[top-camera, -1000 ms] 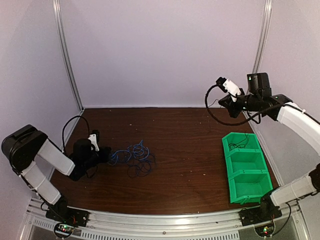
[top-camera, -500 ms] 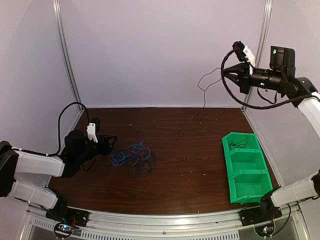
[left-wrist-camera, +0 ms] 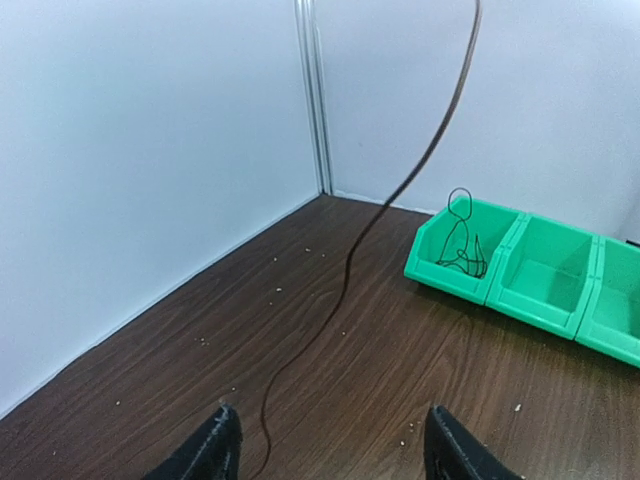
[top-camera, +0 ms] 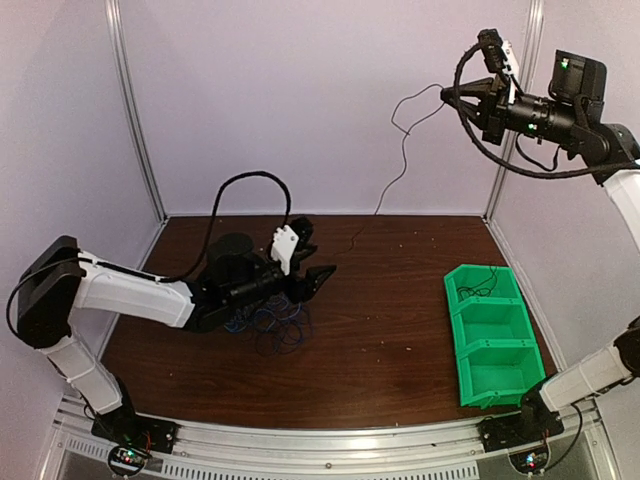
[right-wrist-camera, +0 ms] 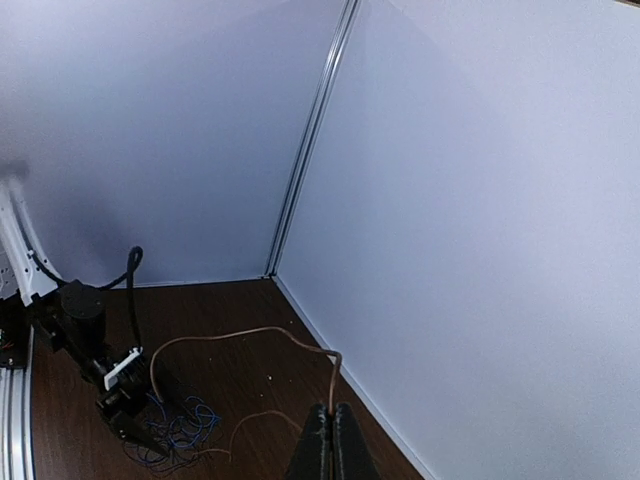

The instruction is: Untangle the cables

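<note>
A tangle of blue and black cables (top-camera: 276,324) lies on the dark wooden table (top-camera: 390,330), partly hidden under my left arm. My left gripper (top-camera: 312,255) hovers just above its far side, open and empty; in the left wrist view its fingertips (left-wrist-camera: 216,448) straddle bare wood. My right gripper (top-camera: 450,92) is raised high at the back right, shut on one thin black cable (top-camera: 401,172). That cable hangs down in a loose curve to the table and runs towards the tangle (right-wrist-camera: 172,432). It passes between the left fingers (left-wrist-camera: 345,285) without touching them. The right jaws (right-wrist-camera: 333,410) pinch it partway along.
A green three-compartment bin (top-camera: 490,340) stands at the right edge; its far compartment holds a small black cable (left-wrist-camera: 460,240). White walls and metal posts close in the back and sides. The thick black cable of the left arm (top-camera: 245,180) arches above it.
My left gripper opened, lifted and swung right over the tangle. My right gripper rose and drew the black cable up off the table.
</note>
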